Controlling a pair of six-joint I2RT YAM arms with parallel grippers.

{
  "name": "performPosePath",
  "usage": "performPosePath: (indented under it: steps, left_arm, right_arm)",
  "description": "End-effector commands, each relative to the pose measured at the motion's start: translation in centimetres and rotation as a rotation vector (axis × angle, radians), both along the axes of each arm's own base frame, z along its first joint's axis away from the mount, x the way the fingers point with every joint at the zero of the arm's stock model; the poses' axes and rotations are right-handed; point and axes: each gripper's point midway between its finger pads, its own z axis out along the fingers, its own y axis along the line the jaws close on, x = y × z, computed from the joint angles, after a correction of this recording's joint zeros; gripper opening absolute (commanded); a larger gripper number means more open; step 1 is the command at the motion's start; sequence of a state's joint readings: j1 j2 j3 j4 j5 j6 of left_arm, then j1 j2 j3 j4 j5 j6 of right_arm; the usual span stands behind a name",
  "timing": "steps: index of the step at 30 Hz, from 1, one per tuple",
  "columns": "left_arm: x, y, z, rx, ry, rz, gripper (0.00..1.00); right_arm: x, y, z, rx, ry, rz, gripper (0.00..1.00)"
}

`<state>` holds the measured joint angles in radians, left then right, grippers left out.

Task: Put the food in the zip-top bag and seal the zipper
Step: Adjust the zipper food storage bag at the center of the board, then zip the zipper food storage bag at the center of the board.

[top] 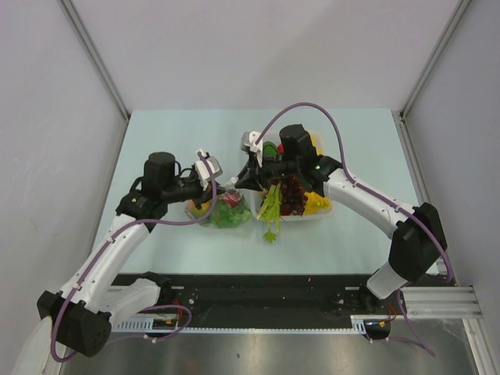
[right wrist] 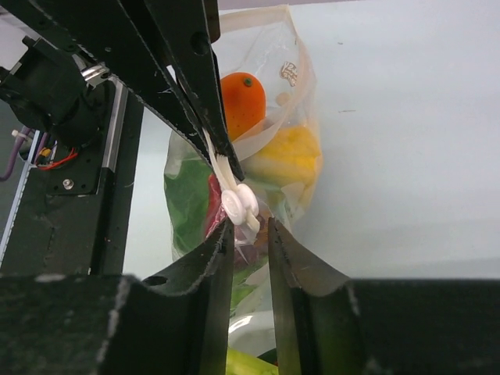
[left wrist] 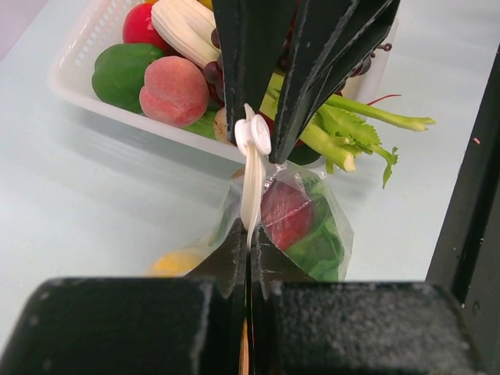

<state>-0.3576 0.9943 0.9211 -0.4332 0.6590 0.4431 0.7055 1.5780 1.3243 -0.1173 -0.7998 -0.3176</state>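
Clear plastic, the zip-top bag (top: 226, 209) hangs between both arms beside the white tray (left wrist: 76, 84) — food (right wrist: 244, 101) inside it. The left tool (left wrist: 248, 244) is clenched on the zipper (left wrist: 250, 187). The right tool (right wrist: 250, 234) meets the white slider (right wrist: 238, 205) — gripping or not, I cannot tell.

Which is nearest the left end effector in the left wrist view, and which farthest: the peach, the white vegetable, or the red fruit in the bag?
From the left end effector:
1. Red fruit, inside the zip-top bag, just ahead.
2. Peach, in the white tray, ahead-left.
3. White vegetable, behind the peach, deeper in the tray.
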Motion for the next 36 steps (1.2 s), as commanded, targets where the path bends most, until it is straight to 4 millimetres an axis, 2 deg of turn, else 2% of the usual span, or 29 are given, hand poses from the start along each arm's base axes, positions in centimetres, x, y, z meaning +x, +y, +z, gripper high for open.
performPosePath:
  steps: [1,4,5,6,8,10,11,12,13,16,21,26,29,30,31,33,34,36]
  left_arm:
    - [0.0,-0.4,2.3,-0.063,-0.065,-0.014,0.00]
    - [0.2,-0.4,2.2,-0.066,-0.060,-0.005,0.00]
    - [0.2,-0.4,2.2,-0.065,-0.061,-0.004,0.00]
    - [0.1,-0.4,2.2,-0.063,-0.058,-0.011,0.00]
    - [0.0,-0.3,2.1,-0.058,-0.059,-0.016,0.03]
    - [-0.2,-0.4,2.3,-0.055,-0.067,-0.030,0.16]
    - [-0.4,-0.4,2.5,-0.053,-0.071,-0.039,0.33]
    - [-0.3,-0.5,3.7,-0.063,-0.096,-0.045,0.40]
    - [-0.6,-0.8,4.4,-0.077,-0.106,-0.066,0.53]
    - [-0.6,-1.4,7.2,-0.131,-0.155,-0.080,0.64]
    - [-0.5,-2.7,7.7,-0.128,-0.155,-0.134,0.64]
    - [-0.4,-3.7,6.3,-0.083,-0.151,-0.212,0.61]
    - [0.0,-4.0,5.8,-0.064,-0.148,-0.234,0.55]
    - [0.2,-4.1,5.8,-0.060,-0.153,-0.238,0.52]
    - [0.3,-4.1,5.8,-0.055,-0.162,-0.241,0.43]
    - [0.6,-4.1,5.9,-0.053,-0.176,-0.237,0.33]
    - [0.7,-4.1,5.9,-0.049,-0.179,-0.238,0.24]
    - [0.5,-4.0,5.7,-0.038,-0.176,-0.242,0.18]
  right_arm:
    - [0.1,1.0,0.8,0.041,-0.018,0.020,0.27]
    - [-0.2,1.3,0.8,0.042,-0.030,0.037,0.16]
    - [-0.3,1.3,0.7,0.038,-0.031,0.038,0.07]
    - [-0.4,1.3,0.6,0.036,-0.031,0.040,0.03]
    - [-0.4,1.2,1.1,0.042,-0.040,0.035,0.00]
    - [-0.4,1.1,1.5,0.049,-0.052,0.032,0.00]
    - [-0.4,1.0,1.6,0.049,-0.057,0.031,0.00]
    - [-0.4,1.0,1.8,0.051,-0.061,0.030,0.00]
    - [-0.6,0.9,2.1,0.054,-0.069,0.029,0.00]
    - [-0.5,0.8,2.3,0.054,-0.080,0.027,0.00]
    - [-0.6,0.6,2.5,0.053,-0.093,0.023,0.00]
    - [-0.8,0.4,2.7,0.056,-0.106,0.025,0.00]
    - [-0.9,0.3,2.9,0.058,-0.112,0.026,0.00]
    - [-1.0,0.2,3.0,0.060,-0.117,0.027,0.00]
    - [-1.0,0.2,3.0,0.060,-0.119,0.027,0.00]
    - [-1.0,0.1,2.9,0.059,-0.121,0.025,0.00]
    - [-1.0,0.1,3.0,0.059,-0.123,0.022,0.00]
    - [-0.9,0.0,2.8,0.056,-0.122,0.019,0.00]
